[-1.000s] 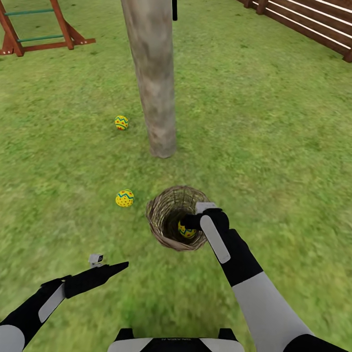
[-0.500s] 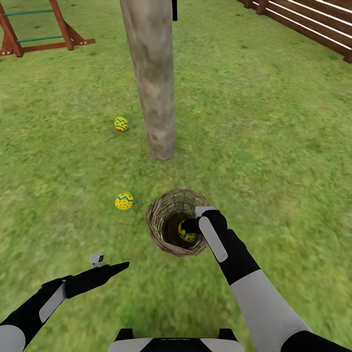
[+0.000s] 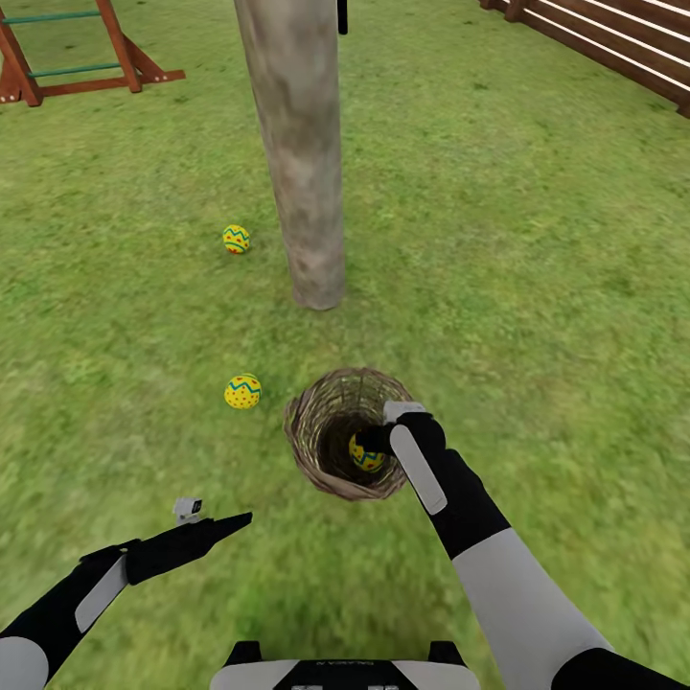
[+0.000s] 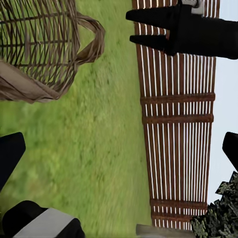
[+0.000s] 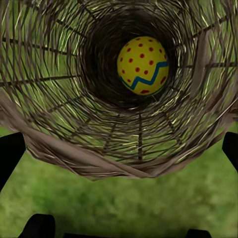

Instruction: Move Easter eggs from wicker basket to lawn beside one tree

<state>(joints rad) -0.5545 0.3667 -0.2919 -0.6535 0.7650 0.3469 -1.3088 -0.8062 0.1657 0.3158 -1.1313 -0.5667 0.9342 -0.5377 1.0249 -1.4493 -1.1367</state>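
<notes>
Reaching for the last Easter egg (image 5: 143,65), which sits at the bottom of the wicker basket (image 3: 309,431), deep in the dark well, yellow w/ red dots and a blue-green zigzag band. Judgement: small, smooth, rounded and rigid, prob. light, so slippery under hard fingertips and apt to squirt sideways if pinched off-centre; best taken across its widest part, fingers either side of the middle, not near the narrow end. Basket walls are open woven twigs, likely light too, so it may tip or drag if a finger catches the weave or rim; the loop handle (image 4: 94,39) sticks out at the rim. Right gripper (image 3: 383,439) is at the basket mouth, over the near-right rim, pointing down at the egg; in the right wrist view both dark fingertips (image 5: 11,153) show wide apart at the frame edges w/ nothing between them, so jaws spread, no contact w/ the egg yet. Two other eggs are already out on the lawn (image 3: 537,287): one just left of the basket (image 3: 242,391), one farther off beside the tree (image 3: 236,239), near the foot of its grey-brown trunk (image 3: 305,192). Left gripper (image 3: 216,522) hangs low over the grass, left of and nearer than the basket, well apart from it, holding nothing; its fingertips also sit wide apart in its wrist view, so open. Wooden slat fence (image 3: 613,48) far right, red play frame (image 3: 86,57) far left.
</notes>
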